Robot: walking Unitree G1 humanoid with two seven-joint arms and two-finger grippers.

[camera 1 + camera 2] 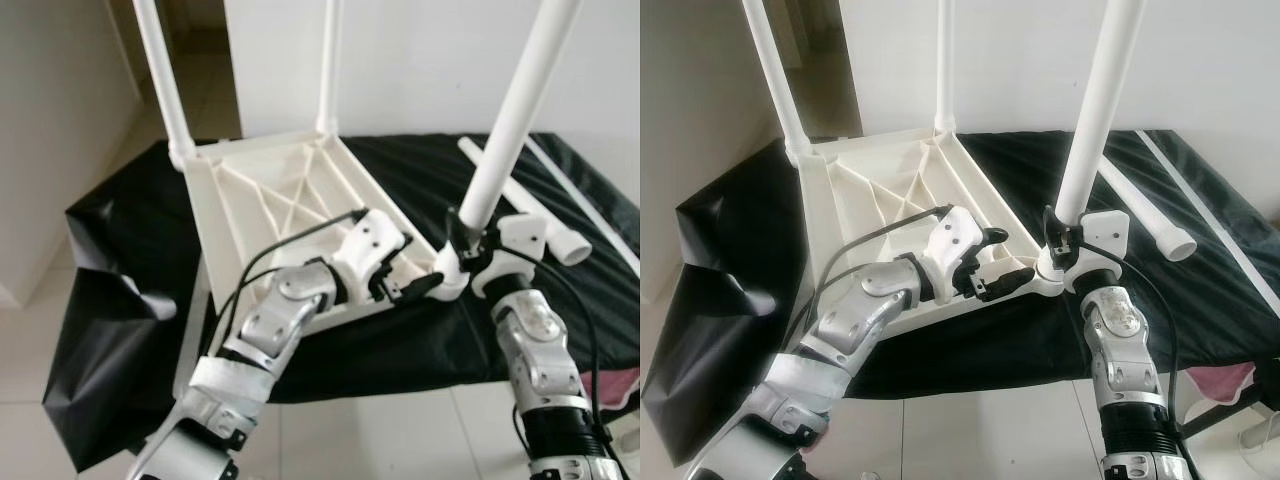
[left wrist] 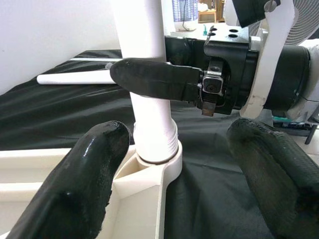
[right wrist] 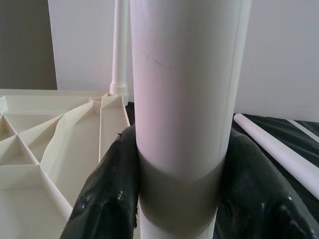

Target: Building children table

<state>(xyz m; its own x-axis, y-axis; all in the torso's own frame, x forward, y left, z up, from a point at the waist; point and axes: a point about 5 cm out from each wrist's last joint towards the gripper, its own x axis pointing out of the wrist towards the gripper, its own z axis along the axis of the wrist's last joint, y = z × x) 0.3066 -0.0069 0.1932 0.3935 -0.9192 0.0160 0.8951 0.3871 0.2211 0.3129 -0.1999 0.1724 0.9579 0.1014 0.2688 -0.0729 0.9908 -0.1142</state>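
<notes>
Nearest: left gripper [image 1: 405,285] at the near edge of the upturned tabletop [image 1: 270,200], fingers [image 2: 89,169] spread apart either side of the corner socket [image 2: 159,162], not seen to pinch anything; it looks to be bracing the top. Just beside it, right gripper [image 1: 1065,240] is clamped on the third leg [image 1: 1095,120] low down, close above its threaded end, which sits in that socket; whether the thread is fully home cannot be told. Tabletop lies ribs-up on the black-draped counter [image 1: 420,340], tilted, its near corner at the counter's front edge. Farther back, two legs [image 1: 160,70] [image 1: 330,60] stand upright in the far corners. To the right, a loose leg [image 1: 545,225] lies flat on the cloth, well apart from the top, with a white stripe on the cloth just beyond it. Count: one tabletop, four legs (two fitted, one being fitted, one loose). Handling, as judged: hollow plastic tubes, light and stiff, smooth and likely slippery under rubber fingers when twisted; gripping low near the socket gives best control and least wobble, since the long leg would lever hard on the thread. The ribbed top is light too and could slide on the cloth or off the edge unless held down.
</notes>
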